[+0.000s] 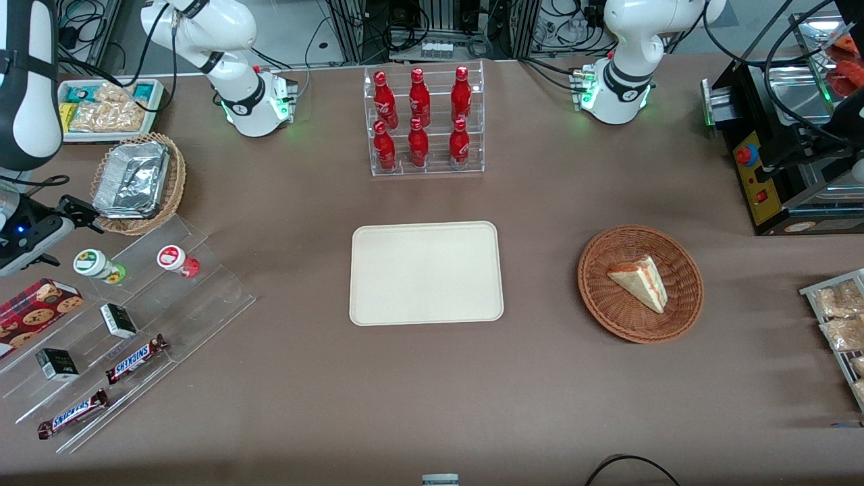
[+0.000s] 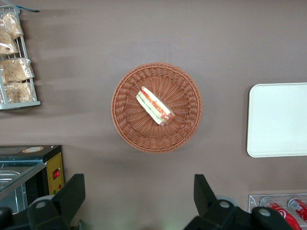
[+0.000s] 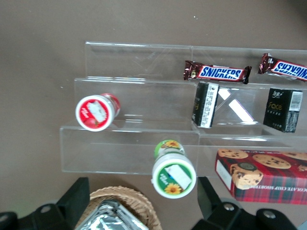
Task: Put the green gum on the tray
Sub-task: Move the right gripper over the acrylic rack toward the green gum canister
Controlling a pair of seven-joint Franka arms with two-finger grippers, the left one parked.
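The green gum [image 1: 95,264] stands on the top step of a clear acrylic stand [image 1: 202,297] toward the working arm's end of the table. In the right wrist view its white and green lid [image 3: 173,175] shows from above, close to one of the two fingers. My gripper [image 1: 67,219] [image 3: 141,211] hovers above that end of the stand, open and empty, apart from the gum. The cream tray [image 1: 425,273] lies bare at the table's middle and also shows in the left wrist view [image 2: 278,120].
A red canister [image 1: 177,260] [image 3: 96,111] stands beside the gum. Snickers bars [image 1: 135,359], black boxes [image 1: 118,320] and a cookie box [image 1: 37,312] share the stand. A wicker basket of foil trays [image 1: 138,182] is close by. A bottle rack [image 1: 425,121] and a sandwich basket [image 1: 640,283] stand farther off.
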